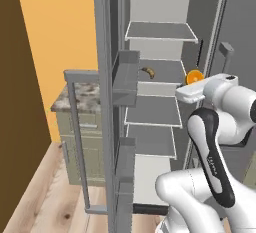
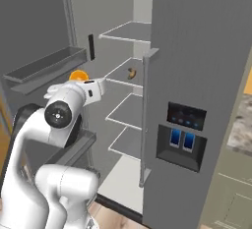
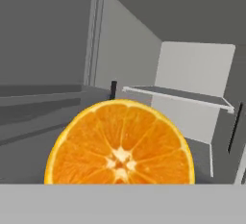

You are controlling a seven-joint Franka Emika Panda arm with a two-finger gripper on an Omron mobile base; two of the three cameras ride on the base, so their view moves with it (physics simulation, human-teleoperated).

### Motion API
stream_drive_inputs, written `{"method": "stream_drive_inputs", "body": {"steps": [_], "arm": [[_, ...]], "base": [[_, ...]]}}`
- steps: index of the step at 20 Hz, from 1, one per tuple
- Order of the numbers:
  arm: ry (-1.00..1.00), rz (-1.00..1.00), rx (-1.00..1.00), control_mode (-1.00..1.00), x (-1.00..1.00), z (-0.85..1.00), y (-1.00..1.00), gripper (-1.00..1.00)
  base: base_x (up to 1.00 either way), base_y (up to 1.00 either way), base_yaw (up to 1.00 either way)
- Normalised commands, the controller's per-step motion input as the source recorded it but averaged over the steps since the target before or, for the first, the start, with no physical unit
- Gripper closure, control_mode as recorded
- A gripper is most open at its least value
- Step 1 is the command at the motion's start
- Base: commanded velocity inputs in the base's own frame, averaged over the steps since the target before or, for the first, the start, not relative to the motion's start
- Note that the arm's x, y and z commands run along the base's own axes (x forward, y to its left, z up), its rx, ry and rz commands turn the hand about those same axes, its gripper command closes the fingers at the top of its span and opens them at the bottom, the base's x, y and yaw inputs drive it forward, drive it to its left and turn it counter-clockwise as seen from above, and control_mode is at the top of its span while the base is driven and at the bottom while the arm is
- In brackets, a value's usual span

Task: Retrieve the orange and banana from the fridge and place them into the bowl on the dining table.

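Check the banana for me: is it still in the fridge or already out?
In. The banana lies on a grey shelf inside the open fridge, behind the orange; the right base view shows it there too.

Fridge (image 1: 150,72) shelf — banana (image 1: 148,71) lying on it, toward back.

I can read no words, brands or numbers anywhere here. A small pale marking runs down the dark band of my forearm (image 1: 214,166), too blurred to make out. The fridge's (image 2: 197,51) dispenser panel (image 2: 182,135) shows two blue lit squares and a row of tiny lights, none legible.
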Motion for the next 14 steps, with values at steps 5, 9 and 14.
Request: {"method": "stream_drive_inputs", "body": {"steps": [5,9,14], "arm": [[0.0,0.0,0.0,1.0,0.0,0.0,0.0,1.0],[0.0,0.0,0.0,1.0,0.0,0.0,0.0,1.0],[0.0,0.0,0.0,1.0,0.0,0.0,0.0,1.0]], "base": [[-0.81,0.0,-0.09],[-0.79,0.0,-0.3],[-0.64,0.0,-0.41]]}}
